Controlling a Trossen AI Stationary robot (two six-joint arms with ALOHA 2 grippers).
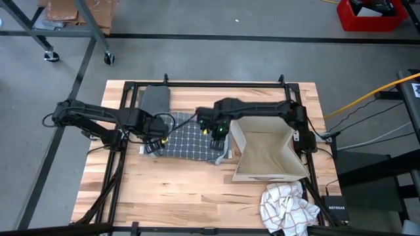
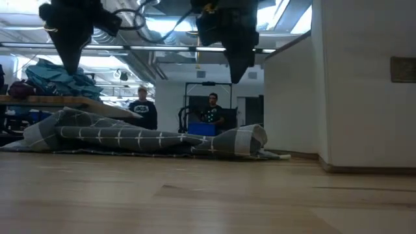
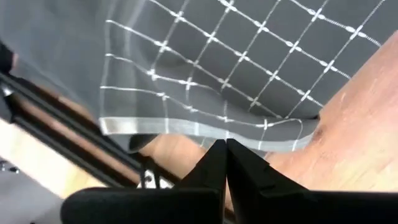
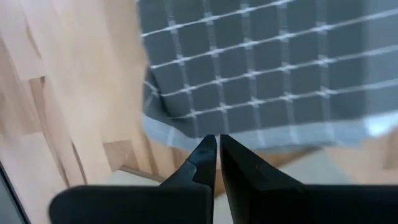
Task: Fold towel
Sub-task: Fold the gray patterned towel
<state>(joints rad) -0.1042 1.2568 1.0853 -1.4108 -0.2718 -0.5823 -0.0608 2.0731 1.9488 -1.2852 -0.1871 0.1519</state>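
A dark grey towel with a white grid point(image 1: 187, 139) lies on the wooden table, mostly flat. It is rumpled, and its right end is bunched up point(image 2: 250, 140) beside the box. My left gripper point(image 1: 155, 137) hangs shut above the towel's left edge point(image 3: 186, 127) and is clear of the cloth in the low view point(image 2: 68, 65). My right gripper point(image 1: 215, 133) hangs shut above the towel's right part point(image 4: 267, 74), also clear of it point(image 2: 237, 77). Both point steeply down with nothing between the fingers.
A light box point(image 1: 266, 154) stands open at the top right of the towel, close to my right gripper. A white patterned cloth point(image 1: 289, 206) sits at the near right corner. A grey folded piece point(image 1: 156, 98) lies at the far left. Bare wood lies toward the near edge. People stand beyond the table.
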